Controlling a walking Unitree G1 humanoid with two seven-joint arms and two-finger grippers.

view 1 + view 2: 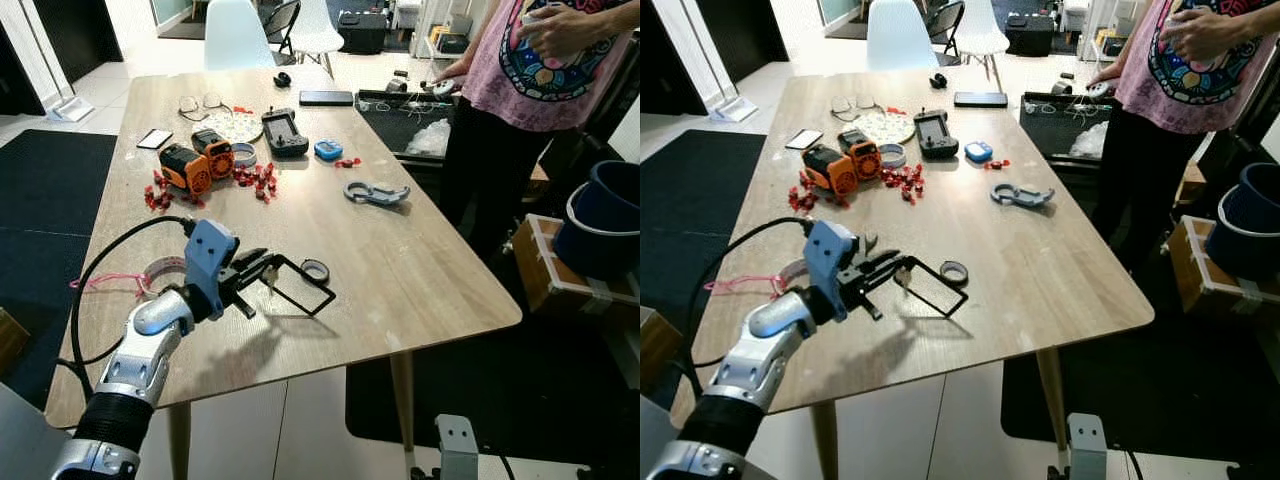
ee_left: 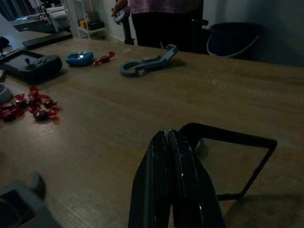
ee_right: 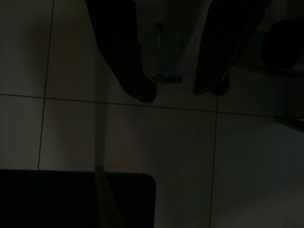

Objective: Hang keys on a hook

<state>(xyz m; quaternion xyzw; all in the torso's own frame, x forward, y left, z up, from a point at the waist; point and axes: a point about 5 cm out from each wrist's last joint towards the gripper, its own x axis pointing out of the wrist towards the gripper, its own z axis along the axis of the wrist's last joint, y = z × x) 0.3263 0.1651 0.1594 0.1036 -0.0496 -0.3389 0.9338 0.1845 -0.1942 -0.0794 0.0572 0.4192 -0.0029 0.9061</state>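
Note:
My left gripper (image 1: 266,263) hovers low over the near part of the wooden table (image 1: 400,270), its fingers pressed together. A small pale key (image 1: 270,281) hangs from the fingertips. They hold the end of a black wire frame (image 1: 306,289), a thin rectangle above the tabletop. In the left wrist view the shut fingers (image 2: 169,142) grip the end of that frame (image 2: 237,138). My right gripper (image 3: 176,90) hangs idle over the tiled floor with its two fingers apart.
A small tape roll (image 1: 315,270) lies beside the frame, a grey plastic hook (image 1: 377,193) further out. Red candies (image 1: 255,180), orange gadgets (image 1: 198,160) and a black handheld (image 1: 284,132) sit mid-table. A person (image 1: 540,70) stands at the right edge, by a blue bucket (image 1: 605,215).

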